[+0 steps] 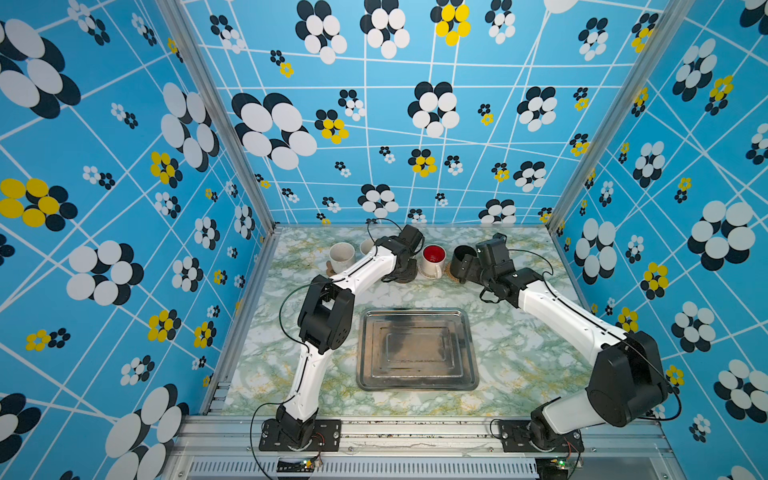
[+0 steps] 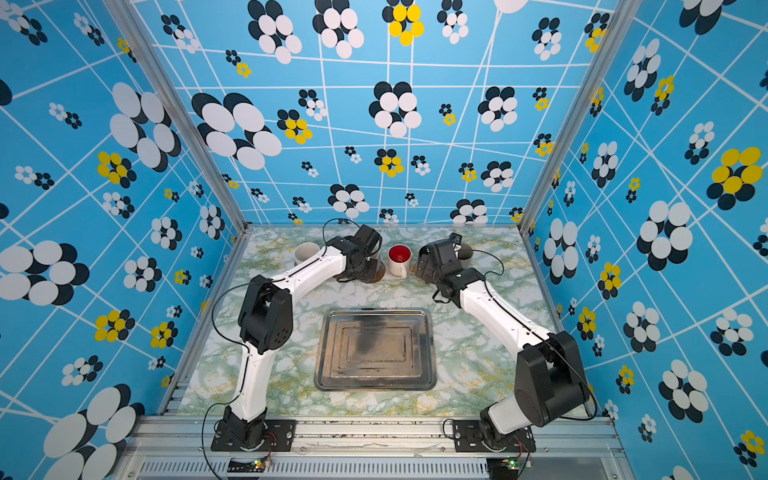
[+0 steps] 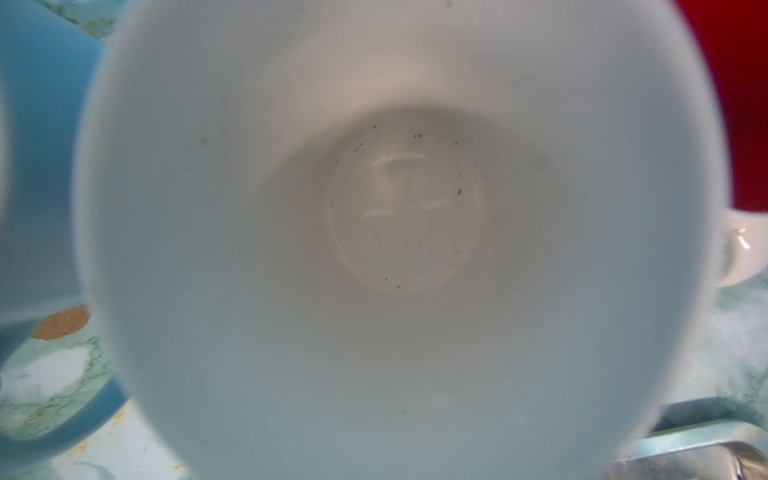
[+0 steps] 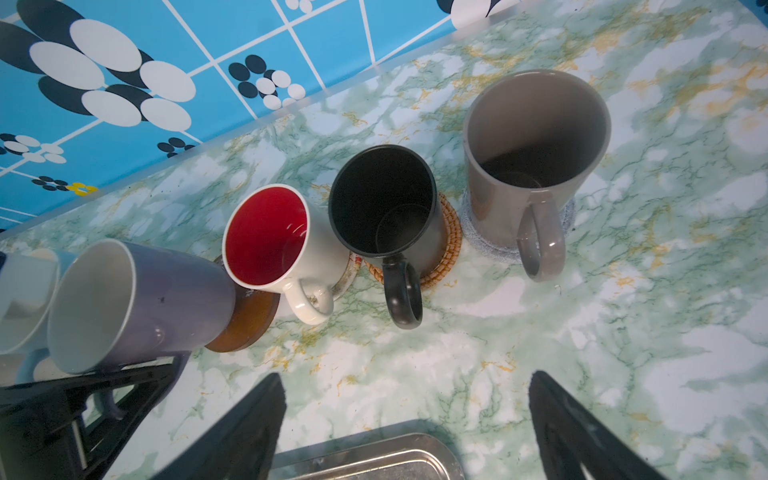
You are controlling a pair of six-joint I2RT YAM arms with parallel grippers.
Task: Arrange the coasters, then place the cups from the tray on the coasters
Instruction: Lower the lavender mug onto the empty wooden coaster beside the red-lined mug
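"Where is the lilac cup?"

"On the far side of the desk. It is lifted off a brown round coaster. The left claw is closed on its handle."

"And the other cups?"

"They all stand in one row with its coaster. On one side is the light blue cup. Past that is the white speckled cup, at the end of the row, on a brown coaster. On the other side, the white cup with red inside sits on a white coaster. Then comes the black cup on a tan rattan coaster. Last is the grey cup on a pale grey coaster."

"What about the right claw?"

"It hangs over the desk near the black cup. Its two fingers are wide apart, and it holds nothing."

"And the tray?"

"It lies flat in the middle of the desk, nearer to us, well apart from the cups."
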